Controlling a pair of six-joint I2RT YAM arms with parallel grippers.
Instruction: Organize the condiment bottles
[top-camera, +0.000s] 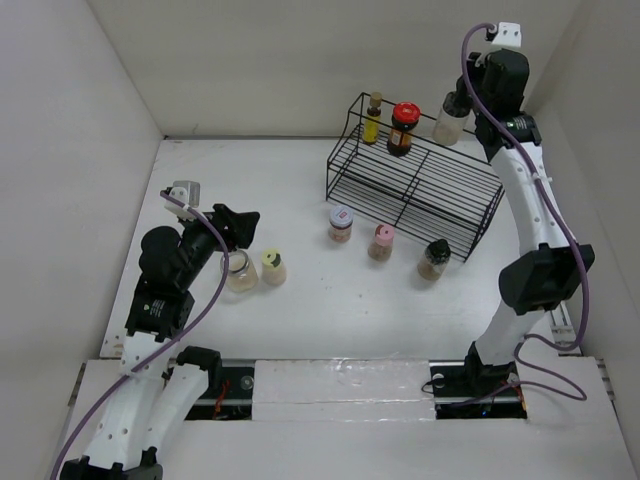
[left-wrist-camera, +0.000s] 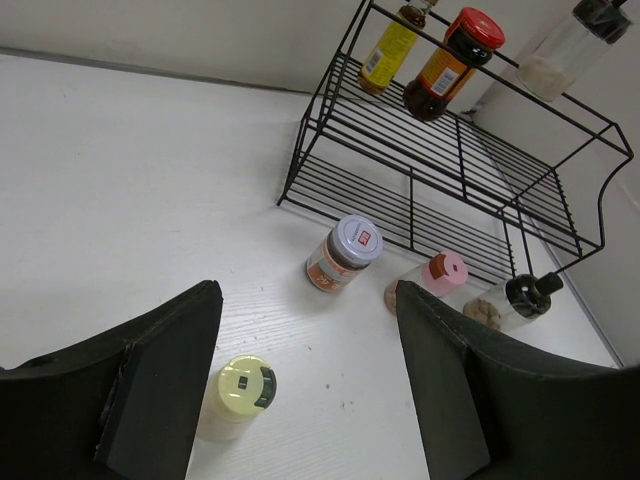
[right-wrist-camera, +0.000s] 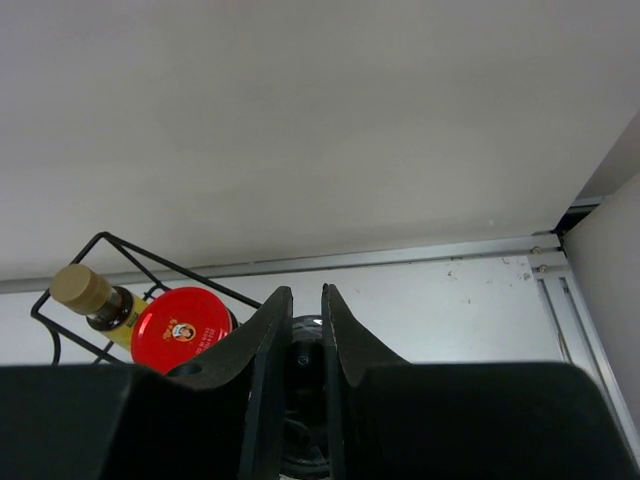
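**A:** Tally for the condiment bottles, rack first?

**B:** Three up at the black wire rack (top-camera: 415, 188), far right on the bench (top-camera: 250, 170). On the top shelf, a tan-capped yellow bottle (top-camera: 373, 117) and, just right of it, a red-capped jar (top-camera: 402, 128). At the right end, a clear bottle with a dark cap (top-camera: 452, 115), pinched at the top by the right fingers (right-wrist-camera: 262, 345), closed tight on it. Impossible to tell whether seated on the shelf or hanging just above.

**A:** And down on the bench?

**B:** Five loose. Just near of the rack, in a row from left to right: a bluish-white-capped jar (top-camera: 341, 222), a pink-capped bottle (top-camera: 381, 241), a black-capped bottle (top-camera: 434, 260). Well left of those, a pale-yellow-capped bottle (top-camera: 273, 267) just beside a clear jar (top-camera: 241, 272).

**A:** Left side?

**B:** Left fingers (left-wrist-camera: 170, 385) spread apart, gripping nothing, hovering near those two, with the pale yellow cap in sight between them from the wrist.

**A:** How far along, then?

**B:** Under halfway, at a guess. Two shelved, a third in the grip at the shelf, five to fetch.
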